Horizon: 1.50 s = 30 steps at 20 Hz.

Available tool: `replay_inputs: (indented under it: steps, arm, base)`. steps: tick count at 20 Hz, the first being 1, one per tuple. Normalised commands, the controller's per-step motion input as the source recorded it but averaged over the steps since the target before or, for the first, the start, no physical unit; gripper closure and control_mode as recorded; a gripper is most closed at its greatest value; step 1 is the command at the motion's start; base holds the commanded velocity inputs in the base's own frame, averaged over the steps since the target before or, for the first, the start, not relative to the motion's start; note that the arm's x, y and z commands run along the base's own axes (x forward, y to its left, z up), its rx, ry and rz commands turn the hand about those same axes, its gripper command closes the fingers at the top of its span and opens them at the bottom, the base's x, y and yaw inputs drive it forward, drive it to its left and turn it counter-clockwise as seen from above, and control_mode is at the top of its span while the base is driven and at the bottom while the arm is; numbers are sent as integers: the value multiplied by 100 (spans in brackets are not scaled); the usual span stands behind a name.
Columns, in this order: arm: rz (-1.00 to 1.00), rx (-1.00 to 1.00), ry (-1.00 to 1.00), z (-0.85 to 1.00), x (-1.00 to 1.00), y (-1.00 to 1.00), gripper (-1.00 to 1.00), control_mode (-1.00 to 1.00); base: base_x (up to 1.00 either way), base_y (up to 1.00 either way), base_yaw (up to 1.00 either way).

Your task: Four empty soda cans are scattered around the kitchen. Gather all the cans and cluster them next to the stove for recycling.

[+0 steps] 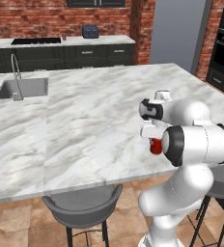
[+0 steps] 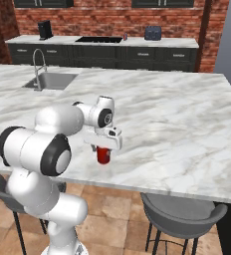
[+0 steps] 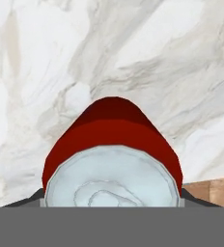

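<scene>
Standing near the front edge of the white marble island counter (image 2: 177, 124), the small red cylindrical soda can with the silver top (image 2: 103, 156) is directly beneath the white arm's two-finger gripper (image 2: 103, 149), upright on the stone. You are holding it from above: the hand view is looking straight down on the silver lid, with the dark fingertips (image 3: 24, 201) showing at either flank of the rim, and the jaws appear to be closed against the can's sides, gripping it. Whether the can is already clear of the marble cannot be told from these views.

You are handling an empty can, so judge it very light, thin-walled and easily dented; the smooth painted wall is likely slippery. Taking hold across the middle of the body, square to the axis, is the sound choice; squeezing harder than needed risks crushing it, and a hold near the rim risks it tipping or spinning out.

You are working well apart from the destination: the flat black glass cooktop (image 2: 98, 39) is lying on the far counter against the red brick wall (image 2: 112, 15), with another small can (image 2: 125, 37) already standing just beside it. The grey stool (image 2: 179, 219) is sitting below the island edge, so a dropped can would likely be falling to the floor.
</scene>
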Motion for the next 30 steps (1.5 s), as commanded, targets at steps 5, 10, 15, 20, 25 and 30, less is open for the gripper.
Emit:
replay_inputs:
  steps: [5,10,15,20,25,30]
  arm:
    - [0,0,0,71,-5,-2,100,-100]
    - [0,0,0,46,-38,-2,100,-100]
    - [0,0,0,40,-54,5,100,-100]
    - [0,-2,0,37,-35,7,100,-100]
    - [0,-1,0,41,-32,2,100,-100]
    - [0,0,0,0,0,0,100,100]
  base:
    - [0,0,0]
    - [0,0,0]
    - [0,0,0]
    - [0,0,0]
    - [0,0,0]
    - [-49,-59,0]
